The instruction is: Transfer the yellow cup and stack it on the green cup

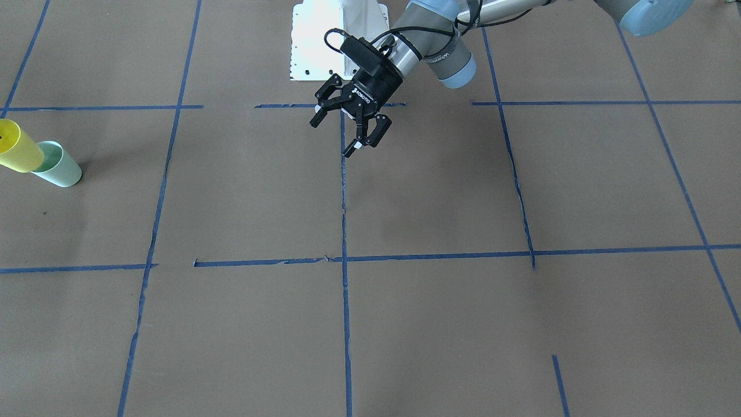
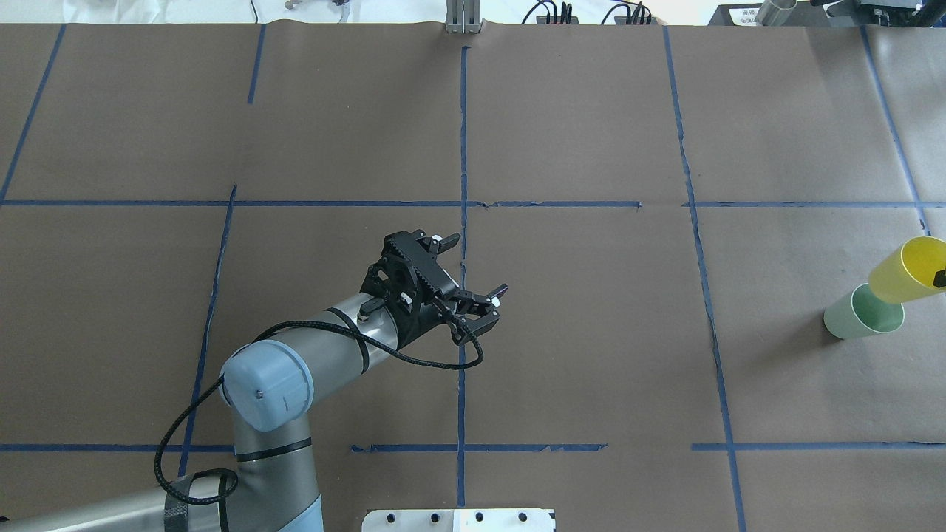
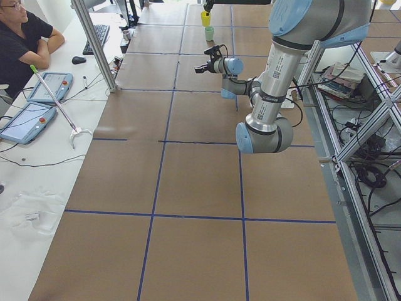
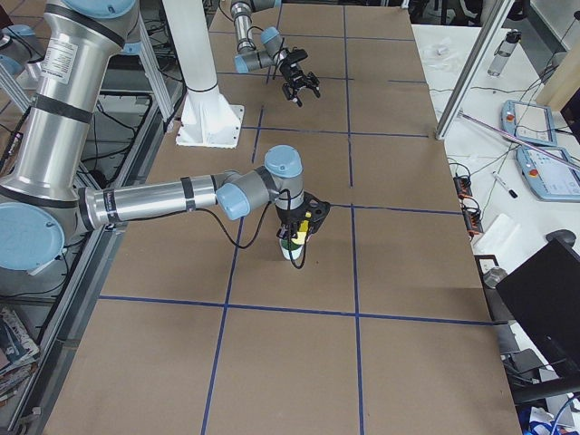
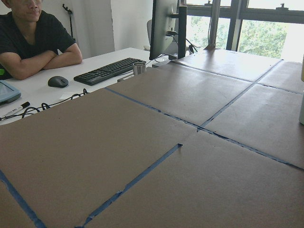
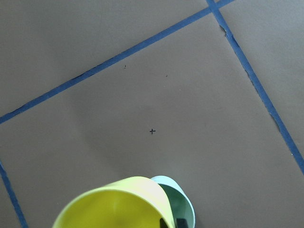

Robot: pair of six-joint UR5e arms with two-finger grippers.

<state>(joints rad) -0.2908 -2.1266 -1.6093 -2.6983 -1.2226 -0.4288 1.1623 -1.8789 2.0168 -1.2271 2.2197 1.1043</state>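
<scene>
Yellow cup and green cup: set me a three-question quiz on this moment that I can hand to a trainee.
1. True or false: the yellow cup lies on its side on the table, far from the green cup.
2. Pick one. The left hand is: A, shut on a cup; B, open and empty over the table's middle; C, out of every view.
3. Short answer: which hand has hold of the yellow cup?

Key: 1 false, it is held up, right at the green cup's rim; 2 B; 3 the right hand.
</scene>
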